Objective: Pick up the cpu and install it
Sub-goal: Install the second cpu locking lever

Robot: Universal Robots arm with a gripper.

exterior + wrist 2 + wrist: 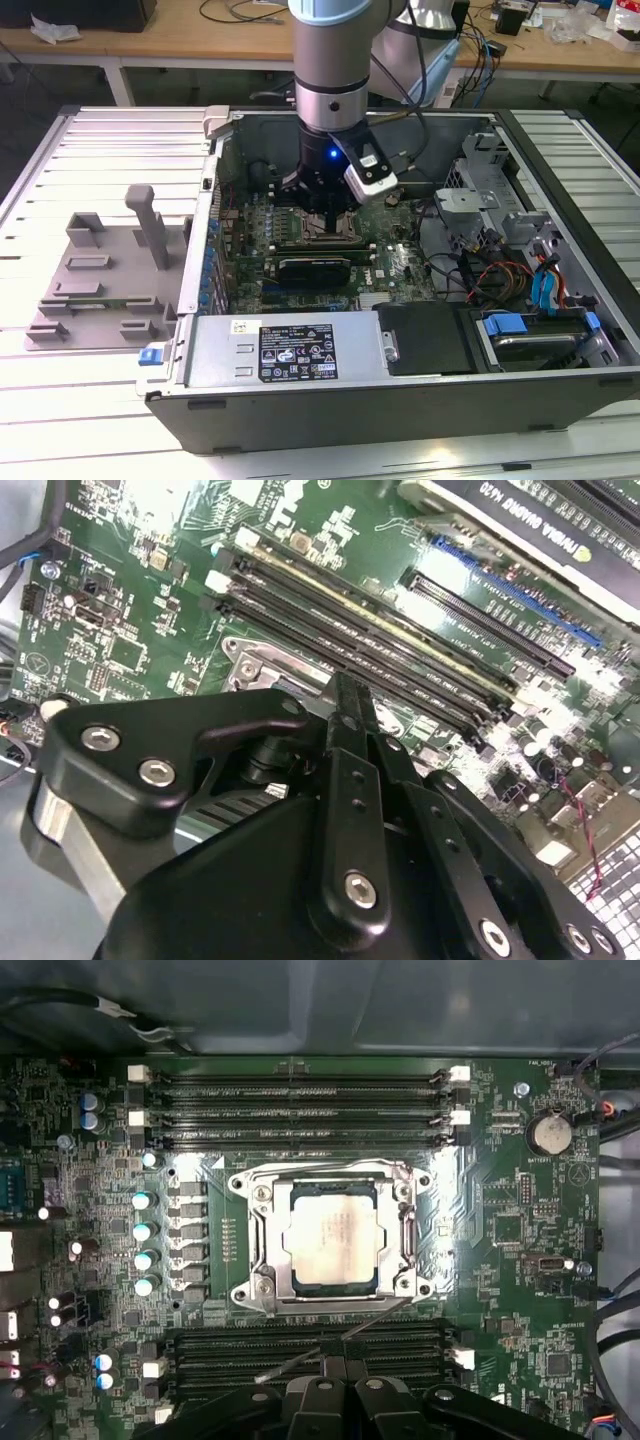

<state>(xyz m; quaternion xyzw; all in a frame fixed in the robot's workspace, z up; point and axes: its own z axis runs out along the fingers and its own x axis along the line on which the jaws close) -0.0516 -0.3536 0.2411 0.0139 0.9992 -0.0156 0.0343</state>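
Observation:
The cpu (335, 1232), a flat square chip with a silver-grey top, lies inside the metal socket frame (258, 1200) on the green motherboard (500, 1230). The frame's thin lever (375, 1322) sticks out from one side of the socket. In the exterior view my gripper (325, 215) hangs low inside the open computer case (215, 180), just above the socket, and hides the chip there. In both wrist views the black fingers (345, 705) stand pressed together with nothing between them, and my gripper (335, 1362) is beside the socket, over the memory slots.
Memory slots (300, 1100) flank the socket on both sides. A black graphics card (315, 268) and the power supply (290, 350) lie toward the case front. Drive bays and cables (530, 280) crowd the exterior view's right. A grey plastic tray (100, 275) rests outside the case.

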